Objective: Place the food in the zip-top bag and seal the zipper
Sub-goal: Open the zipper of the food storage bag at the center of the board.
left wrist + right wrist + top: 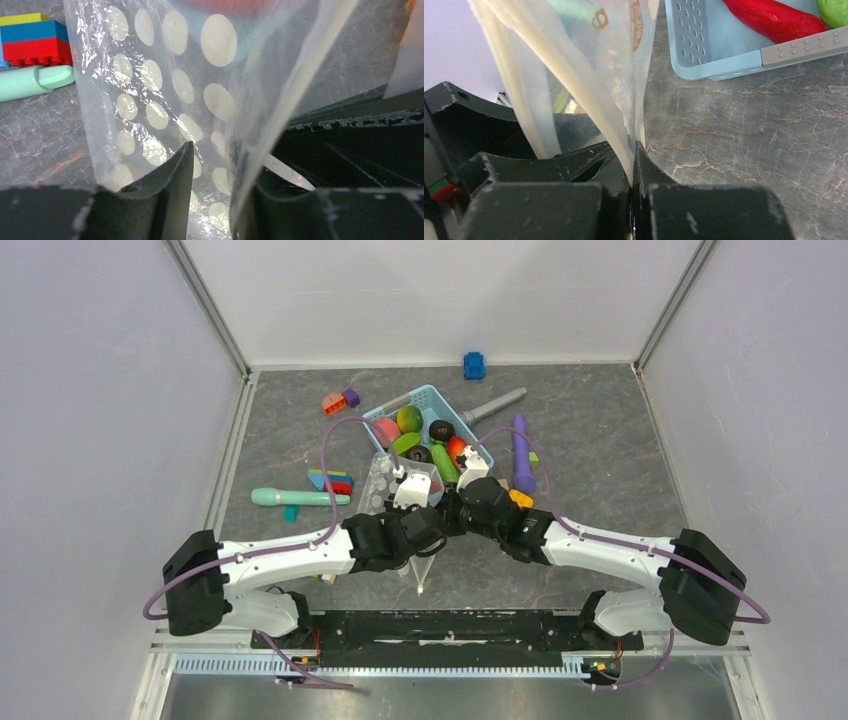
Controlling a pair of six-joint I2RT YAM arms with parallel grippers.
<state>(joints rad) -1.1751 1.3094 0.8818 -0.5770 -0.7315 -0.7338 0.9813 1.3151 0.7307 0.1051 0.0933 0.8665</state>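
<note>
The right gripper (633,150) pinches the zip-top bag (150,75) tight. The left gripper (215,165), jaws part-way apart around its film, should, I'd say, close on one layer only to spread the mouth.

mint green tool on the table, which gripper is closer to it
Left. The left gripper is just right of the mint green tool; the right gripper is farther right, past the left one.

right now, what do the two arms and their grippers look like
The left arm and right arm match: white links between chunky black joint housings, each with a purple cable looping along it. The left gripper and right gripper have matte black, wedge-shaped fingers with scuffed, whitish-worn edges.
</note>
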